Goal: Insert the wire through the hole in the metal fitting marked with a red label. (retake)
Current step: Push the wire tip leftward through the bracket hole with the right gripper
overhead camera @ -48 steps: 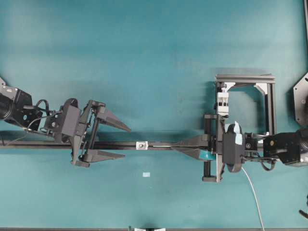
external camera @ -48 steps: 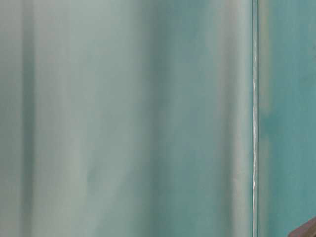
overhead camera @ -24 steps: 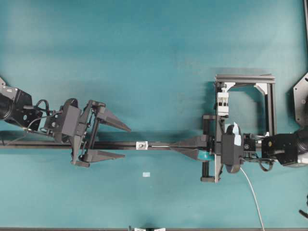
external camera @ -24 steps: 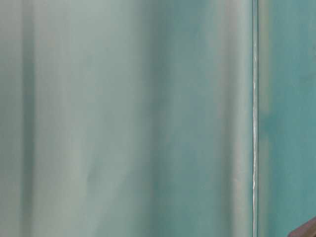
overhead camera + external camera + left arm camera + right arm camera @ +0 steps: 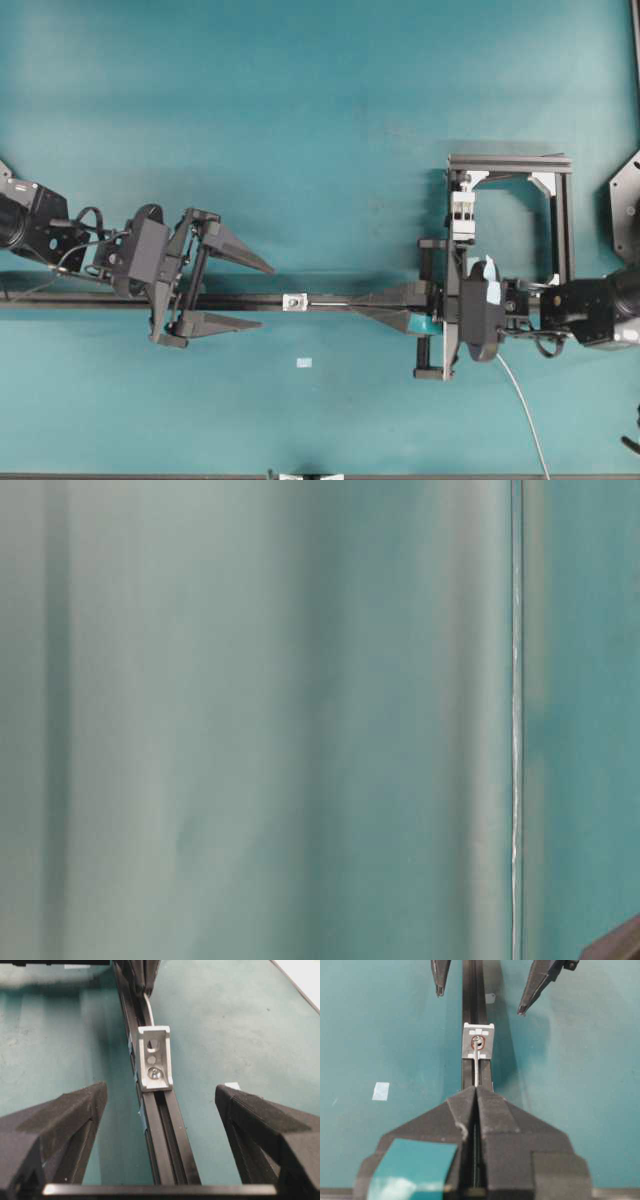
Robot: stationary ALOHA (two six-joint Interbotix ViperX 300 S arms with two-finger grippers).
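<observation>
The right claw [image 5: 476,1091] is clenched on the wire [image 5: 476,1067], which points straight along the rail [image 5: 250,301], its tip at the fitting's [image 5: 478,1041] hole [image 5: 478,1044]. The left claw [image 5: 262,295] is released, straddling the rail beyond the fitting.

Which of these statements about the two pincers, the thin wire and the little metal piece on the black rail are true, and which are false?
1. The right pincer is shut on the wire. True.
2. The left pincer is shut. False: its two fingers stand wide apart, one on each side of the black rail.
3. The metal piece sits on the black rail. True.
4. The left pincer grips the metal piece. False: it holds nothing; the piece lies ahead of its fingertips.
5. The wire's tip points at the red-ringed hole in the metal piece. True.
</observation>
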